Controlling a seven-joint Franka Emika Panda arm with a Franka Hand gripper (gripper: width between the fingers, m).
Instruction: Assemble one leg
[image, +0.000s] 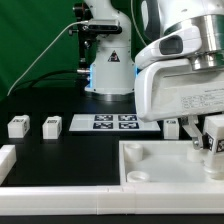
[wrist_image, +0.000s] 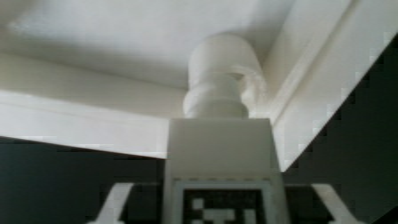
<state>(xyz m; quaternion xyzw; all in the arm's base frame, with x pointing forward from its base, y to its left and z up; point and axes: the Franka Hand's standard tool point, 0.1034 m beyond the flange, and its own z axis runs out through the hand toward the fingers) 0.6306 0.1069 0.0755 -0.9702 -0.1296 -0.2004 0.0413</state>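
Clenched in the gripper (image: 206, 140): the leg (wrist_image: 222, 150), grasped by its tagged block end. Positioned over a corner of the tray (image: 145, 148), narrow end pointing into that corner, presumably to line up for seating there. Contact with the tray: cannot tell.

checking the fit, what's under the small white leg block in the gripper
The round peg of the small white leg reaches into the inner corner of the large white square tray part. The peg covers where its tip ends.
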